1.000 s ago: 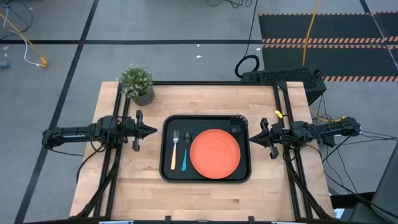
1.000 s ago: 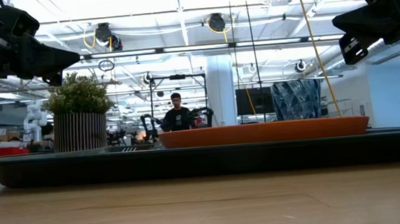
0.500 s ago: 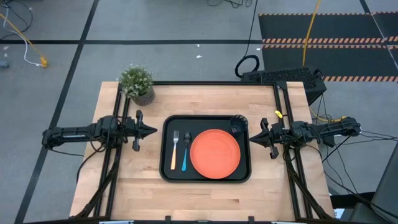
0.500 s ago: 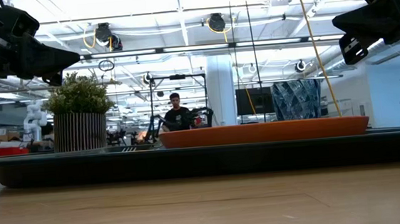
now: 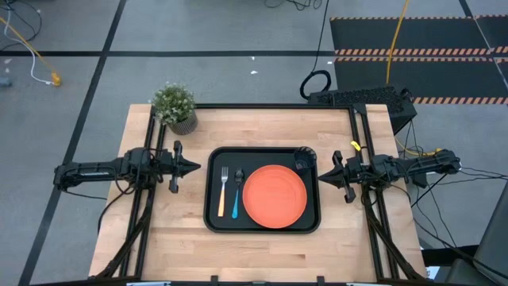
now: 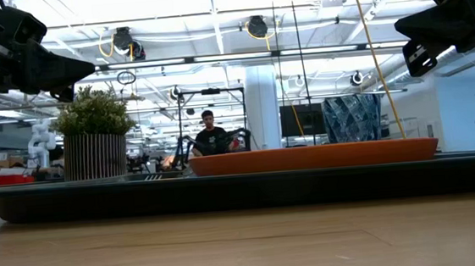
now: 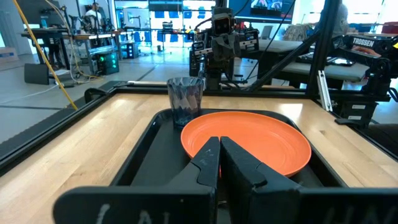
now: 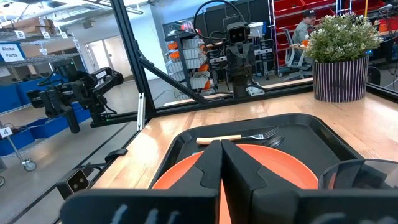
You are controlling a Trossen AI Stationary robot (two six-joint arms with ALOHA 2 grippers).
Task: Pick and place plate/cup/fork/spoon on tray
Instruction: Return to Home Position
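Observation:
The black tray [image 5: 213, 195] lies in the table's middle. On it lie the orange plate [image 5: 274, 195], the orange-handled fork [image 5: 222, 196], the blue-handled spoon [image 5: 236, 199] and, at its far right corner, the dark cup [image 5: 302, 161], which stands upright in the left wrist view [image 7: 185, 101]. My left gripper [image 5: 197, 167] hovers shut and empty off the tray's left edge. My right gripper [image 5: 320, 175] hovers shut and empty off the tray's right edge. Both show raised in the low view, the left gripper [image 6: 76, 75] and the right gripper [image 6: 408, 30].
A potted green plant [image 5: 175, 106] in a grey ribbed pot stands at the table's far left corner. A black frame rail [image 5: 262, 106] runs along the far edge. Bare wood lies in front of the tray [image 5: 262, 254]. A person [image 6: 211, 137] sits in the room beyond.

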